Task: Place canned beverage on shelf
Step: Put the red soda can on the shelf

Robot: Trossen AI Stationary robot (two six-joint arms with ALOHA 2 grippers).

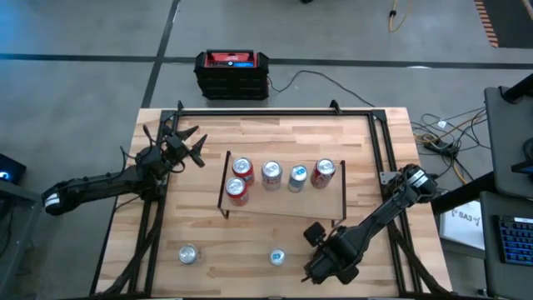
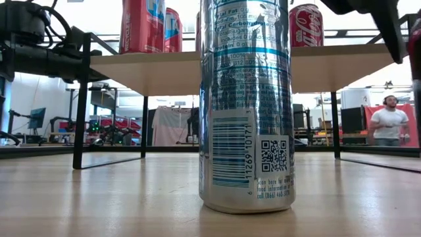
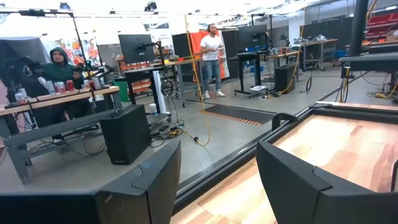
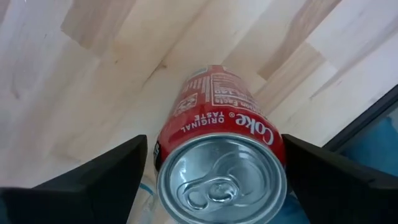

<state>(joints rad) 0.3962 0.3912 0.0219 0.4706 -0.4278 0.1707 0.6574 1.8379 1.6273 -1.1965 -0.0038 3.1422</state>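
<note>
- The right pincer stood wide around a red Coke can at the near right of the worktop; closing squarely on the can's sides looked advisable before lifting.
- The shelf already carried five cans, leaving bare board along its near edge.
- Two silver cans waited near.
- The left pincer idled half-open, far left.

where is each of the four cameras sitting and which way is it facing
High: above the table, looking straight down; both arms show, five cans on the shelf.
Low: at tabletop height, facing the room; silver can fills it, shelf behind.
Left wrist: past the left gripper toward the room and people.
Right wrist: down past the right gripper, jaws either side of a red Coke can.
High and low share the shelf.
</note>
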